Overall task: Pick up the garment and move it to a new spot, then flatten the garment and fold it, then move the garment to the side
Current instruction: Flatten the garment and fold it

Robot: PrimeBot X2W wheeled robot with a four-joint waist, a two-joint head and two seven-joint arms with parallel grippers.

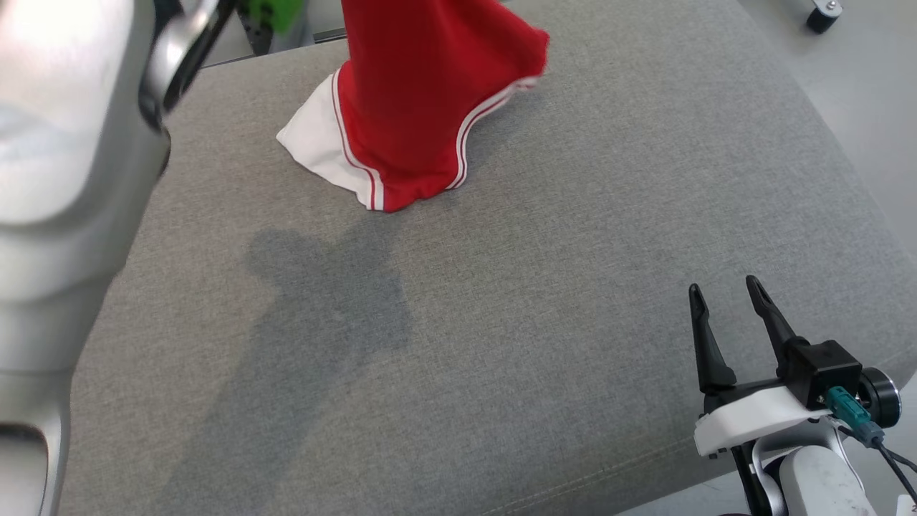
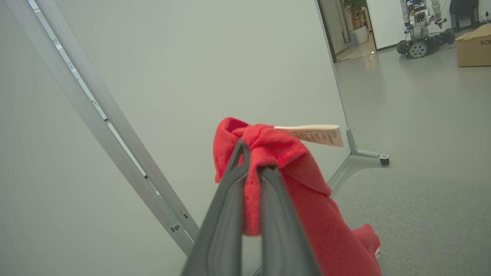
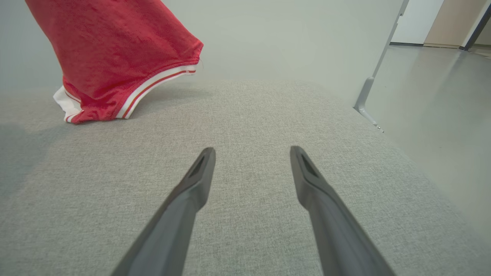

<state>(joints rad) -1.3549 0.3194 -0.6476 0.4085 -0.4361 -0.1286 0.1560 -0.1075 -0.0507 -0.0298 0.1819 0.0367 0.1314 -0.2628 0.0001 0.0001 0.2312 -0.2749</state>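
left fingers (image 2: 224, 218) — clamped on red garment (image 1: 423, 93), hem on cushion (image 1: 573, 287) | right fingers (image 3: 178, 214) — spread wide, well apart from it

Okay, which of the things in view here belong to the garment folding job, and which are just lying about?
Belonging to the job:
red garment, hanging, its hem on the grey cushion
left end effector, shut on the garment's top
right end effector, open above the cushion

Just lying about:
cardboard box on the floor
wheeled robot near the box
white screen
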